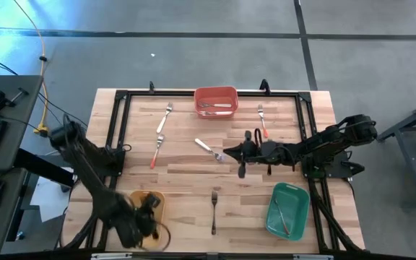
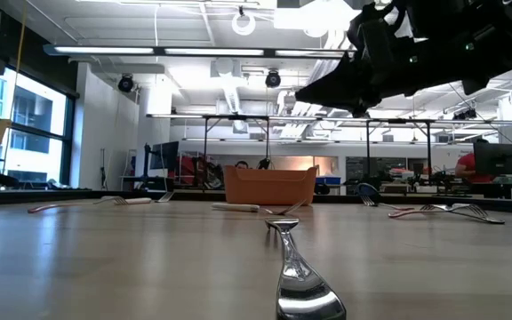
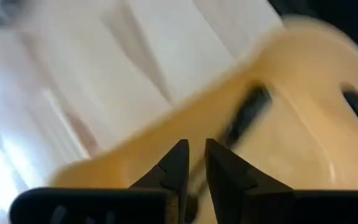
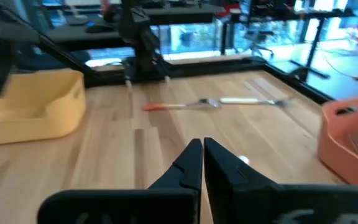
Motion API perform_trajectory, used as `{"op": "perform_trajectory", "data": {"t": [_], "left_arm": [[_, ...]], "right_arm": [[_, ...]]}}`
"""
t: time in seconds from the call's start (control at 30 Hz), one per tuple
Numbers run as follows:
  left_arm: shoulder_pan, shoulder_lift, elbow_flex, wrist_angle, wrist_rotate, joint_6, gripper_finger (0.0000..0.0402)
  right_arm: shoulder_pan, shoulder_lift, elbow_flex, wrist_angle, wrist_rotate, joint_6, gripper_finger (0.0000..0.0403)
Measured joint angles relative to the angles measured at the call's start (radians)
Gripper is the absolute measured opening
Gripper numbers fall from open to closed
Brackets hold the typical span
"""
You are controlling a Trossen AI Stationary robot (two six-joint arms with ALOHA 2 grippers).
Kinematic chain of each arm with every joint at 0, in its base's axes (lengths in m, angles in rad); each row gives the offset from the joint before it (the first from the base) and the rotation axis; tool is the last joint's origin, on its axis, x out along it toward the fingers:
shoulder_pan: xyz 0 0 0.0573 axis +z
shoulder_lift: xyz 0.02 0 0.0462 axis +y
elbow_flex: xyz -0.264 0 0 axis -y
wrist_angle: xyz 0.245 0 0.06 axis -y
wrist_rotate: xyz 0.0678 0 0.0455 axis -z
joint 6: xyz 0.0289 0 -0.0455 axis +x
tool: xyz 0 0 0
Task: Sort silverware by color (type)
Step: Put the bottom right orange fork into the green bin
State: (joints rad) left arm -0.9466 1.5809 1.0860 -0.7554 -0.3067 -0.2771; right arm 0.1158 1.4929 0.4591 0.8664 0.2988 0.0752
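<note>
Silverware lies scattered on the wooden table: a white-handled fork [image 1: 168, 112], a red-handled fork [image 1: 156, 152], another red-handled fork [image 1: 262, 120], a white-handled piece [image 1: 206, 146] and a dark-handled fork [image 1: 214, 209]. More pieces lie in the red bin [image 1: 216, 92] and the green bin [image 1: 289, 192]. My left gripper [image 3: 194, 158] hangs over the yellow bin [image 3: 291, 149], fingers a narrow gap apart, nothing seen between them. A dark long shape [image 3: 246, 113] shows in the bin, blurred. My right gripper [image 4: 201, 152] is shut and empty, level above the table's middle [image 1: 230, 153].
The yellow bin [image 1: 150, 196] stands at the near left, the green bin at the near right, the red bin at the far middle. A black frame [image 1: 121, 97] runs around the table. The right arm [image 2: 398, 53] hangs well above the table top.
</note>
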Motion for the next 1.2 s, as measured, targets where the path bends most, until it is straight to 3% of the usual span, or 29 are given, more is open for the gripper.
{"op": "perform_trajectory", "data": {"t": [0.13, 0.3, 0.53, 0.73, 0.87, 1.0, 1.2], "left_arm": [[0.071, -0.185, -0.182, 0.254, -0.047, -0.008, 0.0006], [0.216, -0.425, -0.446, 0.556, -0.030, 0.012, 0.0002], [0.470, -0.631, -0.719, 0.930, 0.065, 0.064, 0.0000], [0.643, -0.677, -0.865, 1.166, 0.087, 0.092, 0.0000], [0.717, -0.668, -0.925, 1.280, 0.088, 0.107, 0.0000], [0.752, -0.669, -0.933, 1.287, 0.088, 0.108, 0.0000], [0.784, -0.669, -0.933, 1.300, 0.006, 0.158, 0.0000]], "right_arm": [[-0.005, 0.000, 0.000, -0.077, 0.015, 0.063, 0.0000], [-0.035, -0.001, 0.033, -0.213, -0.007, 0.019, 0.0000], [-0.135, -0.008, 0.238, -0.695, -0.167, 0.013, 0.0000], [-0.117, -0.008, 0.404, -1.165, -0.206, 0.062, 0.0023], [-0.070, -0.008, 0.443, -1.470, -0.206, 0.166, 0.0067], [-0.031, -0.008, 0.455, -1.714, -0.207, 0.226, 0.0113], [-0.066, -0.008, 0.435, -1.770, -0.226, 0.126, 0.0135]]}}
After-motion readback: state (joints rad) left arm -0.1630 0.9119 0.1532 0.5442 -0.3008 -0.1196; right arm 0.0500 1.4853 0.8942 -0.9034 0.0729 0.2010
